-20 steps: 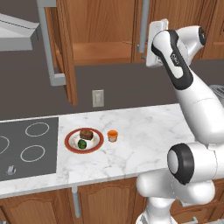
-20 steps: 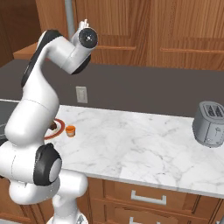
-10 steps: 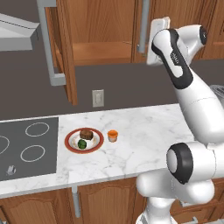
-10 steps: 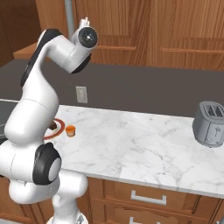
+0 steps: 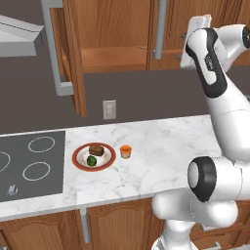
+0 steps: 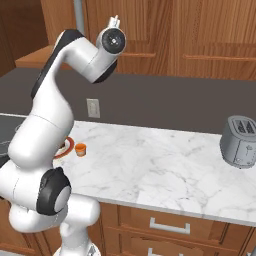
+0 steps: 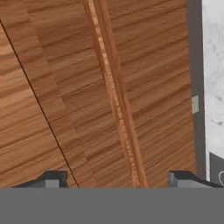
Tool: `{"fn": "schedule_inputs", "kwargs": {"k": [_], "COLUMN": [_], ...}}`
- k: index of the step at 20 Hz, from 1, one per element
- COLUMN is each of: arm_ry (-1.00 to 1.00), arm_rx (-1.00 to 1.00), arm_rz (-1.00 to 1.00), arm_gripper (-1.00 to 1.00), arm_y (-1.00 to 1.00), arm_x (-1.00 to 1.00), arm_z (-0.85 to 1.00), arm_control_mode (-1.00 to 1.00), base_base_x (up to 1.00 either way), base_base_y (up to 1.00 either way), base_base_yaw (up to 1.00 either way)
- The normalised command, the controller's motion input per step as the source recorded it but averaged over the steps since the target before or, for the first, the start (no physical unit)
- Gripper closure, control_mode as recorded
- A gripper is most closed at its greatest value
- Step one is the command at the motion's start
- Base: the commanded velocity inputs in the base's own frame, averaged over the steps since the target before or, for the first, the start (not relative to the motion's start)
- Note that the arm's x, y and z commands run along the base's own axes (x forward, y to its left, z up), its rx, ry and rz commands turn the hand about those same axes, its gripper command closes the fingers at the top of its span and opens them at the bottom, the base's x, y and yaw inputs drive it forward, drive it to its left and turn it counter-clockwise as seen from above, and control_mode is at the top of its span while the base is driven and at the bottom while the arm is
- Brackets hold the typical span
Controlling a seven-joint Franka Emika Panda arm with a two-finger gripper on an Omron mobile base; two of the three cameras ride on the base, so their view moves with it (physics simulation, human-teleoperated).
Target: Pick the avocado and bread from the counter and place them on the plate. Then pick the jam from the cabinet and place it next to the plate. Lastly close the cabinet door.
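- Wood grain lay directly ahead of the tool (image 7: 116,180) in the hand view; its two tips stood wide apart at the bottom edge with nothing between them, so it was released and carried nothing.
- Bread (image 5: 96,150) and avocado (image 5: 91,160) both lay on the plate (image 5: 78,161), side by side.
- Jam (image 5: 126,151) stood upright on the desk (image 5: 161,141), just beside the plate's right rim and apart from it.
- Judgement: both placing steps were complete, and only the closing remained.
- Door (image 5: 73,58) hung swung out to the left of the cabinet (image 5: 117,58), its grey handle (image 5: 51,49) facing the room, the shelf inside bare and exposed.
- Arm was raised high to the right of that opening, with the tool (image 6: 115,20) up at cabinet height, well apart from the door and its handle.
- Judgement: the tool had yet to cross to the left side of the opening and reach the outer face or handle before any push could start. A swing from this side risked catching the shelf edge.
- Compared with the earlier pictures, the arm had clearly moved to the right. The plate, its load, the jam and the door all stood where they had been.
- No contact with the door could be made out.
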Motion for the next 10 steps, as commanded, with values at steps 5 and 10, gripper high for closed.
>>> {"fn": "schedule_inputs", "kwargs": {"k": [5,10], "arm_ry": [-0.1,-0.24], "arm_rx": [0.0,-0.13], "arm_rz": [-0.02,0.0], "arm_gripper": [-1.0,-1.0], "arm_y": [-0.22,0.0], "arm_x": [-0.94,-1.0], "arm_z": [0.0,0.0], "arm_control_mode": [-1.0,-1.0], "base_base_x": [0.0,0.0], "base_base_y": [0.0,0.0], "base_base_yaw": [0.0,0.0]}}
